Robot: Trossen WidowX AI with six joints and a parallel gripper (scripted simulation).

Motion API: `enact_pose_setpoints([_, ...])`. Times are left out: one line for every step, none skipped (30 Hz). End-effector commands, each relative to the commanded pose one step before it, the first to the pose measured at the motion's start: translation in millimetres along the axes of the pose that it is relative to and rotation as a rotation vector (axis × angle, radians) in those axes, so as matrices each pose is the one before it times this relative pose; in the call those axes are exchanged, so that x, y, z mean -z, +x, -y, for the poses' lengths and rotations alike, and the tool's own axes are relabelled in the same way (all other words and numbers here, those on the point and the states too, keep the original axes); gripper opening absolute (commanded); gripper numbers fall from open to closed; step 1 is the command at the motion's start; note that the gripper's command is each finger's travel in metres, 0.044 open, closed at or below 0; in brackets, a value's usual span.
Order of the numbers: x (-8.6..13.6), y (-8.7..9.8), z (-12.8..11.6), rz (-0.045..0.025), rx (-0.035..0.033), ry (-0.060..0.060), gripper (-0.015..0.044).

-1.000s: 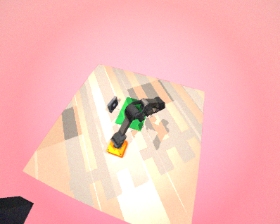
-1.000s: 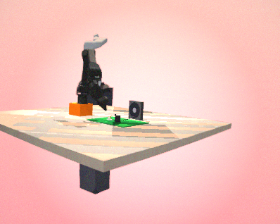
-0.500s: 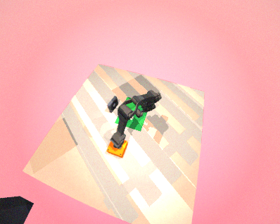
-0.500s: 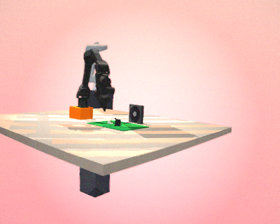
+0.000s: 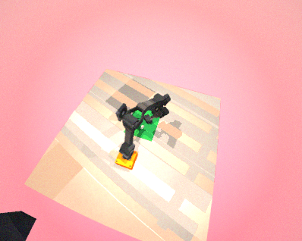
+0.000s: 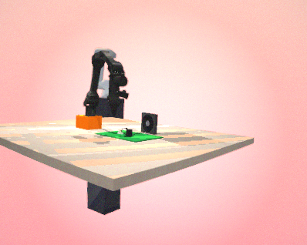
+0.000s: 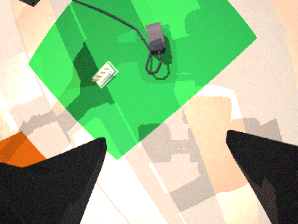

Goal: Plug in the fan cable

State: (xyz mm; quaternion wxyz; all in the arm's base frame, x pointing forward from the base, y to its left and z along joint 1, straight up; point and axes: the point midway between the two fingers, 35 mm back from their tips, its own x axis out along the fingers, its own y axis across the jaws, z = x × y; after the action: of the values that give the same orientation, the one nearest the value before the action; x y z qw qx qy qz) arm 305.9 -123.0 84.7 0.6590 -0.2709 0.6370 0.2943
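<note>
The green board point(image 5: 149, 134) point(image 6: 149, 138) point(image 7: 122, 142) lies flat on the table. The white four-pin header point(image 7: 105, 75) sits on it, with gold pins showing in the wrist view. The dark plug point(image 6: 129, 132) point(image 7: 155, 36) is apart from the header, on the board to its upper right in the wrist view. The cable point(image 7: 112, 18) runs from the plug toward the upper left, with small loops at the plug's lower end. My gripper point(image 7: 167, 140) is open and empty, above the board and table, with the plug and header beyond its fingertips in the wrist view.
The square black fan point(image 5: 121, 112) point(image 6: 150, 123) stands upright beside the board. The orange base block point(image 5: 126, 160) point(image 6: 89, 122) point(image 7: 20, 148) is under the arm. The wooden table point(image 5: 104, 182) point(image 6: 94, 169) has patchy light and shadows.
</note>
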Motion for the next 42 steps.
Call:
enact_pose_setpoints([-4.16,-1.74,0.36,0.00184,-0.00071,0.1176,0.044])
enact_pose_setpoints([-2.93,-1.29,-0.12,-0.001,0.00156,0.0887,0.044])
enact_pose_setpoints([-2.91,-1.3,-0.42,-0.00083,0.00166,0.0888,0.044])
enact_pose_setpoints([-2.86,-1.3,-0.71,-0.00065,0.00173,0.0888,0.044])
enact_pose_setpoints([-2.78,-1.3,-1.0,-0.00046,0.00179,0.0888,0.044])
enact_pose_setpoints([-2.67,-1.31,-1.27,-0.00027,0.00182,0.0888,0.044])
enact_pose_setpoints([-2.53,-1.31,-1.54,-0.00007,0.00184,0.0888,0.044])
enact_pose_setpoints([-2.36,-1.31,-1.79,0.00012,0.00183,0.0888,0.044])
enact_pose_setpoints([-2.17,-1.31,-2.02,0.00031,0.0018,0.0887,0.044])
enact_pose_setpoints([-1.97,-1.32,-2.23,0.0005,0.00176,0.0888,0.044])
enact_pose_setpoints([-1.73,-1.32,-2.42,0.00068,0.00169,0.0888,0.044])
enact_pose_setpoints([-1.48,-1.32,-2.59,0.00085,0.00161,0.0888,0.044])
enact_pose_setpoints([-1.22,-1.32,-2.73,0.00101,0.00151,0.0888,0.044])
enact_pose_setpoints([-0.94,-1.33,-2.84,0.00117,0.00139,0.0888,0.044])
enact_pose_setpoints([-0.65,-1.33,-2.92,0.0013,0.00126,0.0888,0.044])
enact_pose_setpoints([-0.35,-1.33,-2.98,0.00143,0.00111,0.0888,0.044])
enact_pose_setpoints([-0.05,-1.33,-3.0,0.00153,0.00096,0.0871,0.044])
enact_pose_setpoints([0.24,-1.31,-2.94,0.00158,0.00081,0.0462,0.044])
enact_pose_setpoints([0.39,-1.26,-2.81,0.00156,0.00068,0.0468,0.044])
enact_pose_setpoints([0.32,-0.74,-1.62,0.00093,0.00034,0.0501,0.044])
enact_pose_setpoints([0.41,-0.73,-1.6,0.00094,0.00028,0.0497,0.044])
enact_pose_setpoints([0.5,-0.73,-1.56,0.00095,0.00023,0.05,0.044])
enact_pose_setpoints([0.59,-0.73,-1.54,0.00097,0.00017,0.0502,0.044])
enact_pose_setpoints([0.68,-0.74,-1.51,0.00098,0.00011,0.0498,0.044])
enact_pose_setpoints([0.76,-0.73,-1.46,0.00098,0.00005,0.0502,0.044])
enact_pose_setpoints([0.84,-0.74,-1.43,0.00098,0.0,0.0505,0.044])
enact_pose_setpoints([0.93,-0.74,-1.39,0.00099,-0.00006,0.0502,0.044])
enact_pose_setpoints([1.0,-0.74,-1.33,0.00098,-0.00012,0.0503,0.044])
enact_pose_setpoints([1.8,-1.24,-2.12,0.00162,-0.0003,0.0473,0.044])
enact_pose_setpoints([1.11,-0.72,-1.17,0.00092,-0.00023,0.0505,0.044])
enact_pose_setpoints([1.17,-0.72,-1.1,0.0009,-0.00029,0.0506,0.044])
enact_pose_setpoints([1.23,-0.72,-1.03,0.00088,-0.00034,0.0505,0.044])
enact_pose_setpoints([1.29,-0.72,-0.96,0.00086,-0.00039,0.0504,0.044])
enact_pose_setpoints([1.34,-0.72,-0.88,0.00083,-0.00044,0.0501,0.044])
enact_pose_setpoints([1.38,-0.71,-0.8,0.0008,-0.00049,0.0499,0.044])
enact_pose_setpoints([1.42,-0.71,-0.72,0.00077,-0.00053,0.0504,0.044])
enact_pose_setpoints([1.47,-0.72,-0.65,0.00074,-0.00058,0.05,0.044])
enact_pose_setpoints([1.49,-0.71,-0.56,0.0007,-0.00062,0.0501,0.044])
enact_pose_setpoints([2.19,-1.02,-0.68,0.00095,-0.00095,0.0481,0.044])
enact_pose_setpoints([1.41,-0.65,-0.35,0.00057,-0.00064,0.0506,0.044])
enact_pose_setpoints([1.43,-0.65,-0.27,0.00053,-0.00067,0.0507,0.044])
enact_pose_setpoints([1.45,-0.65,-0.19,0.00049,-0.0007,0.051,0.044])
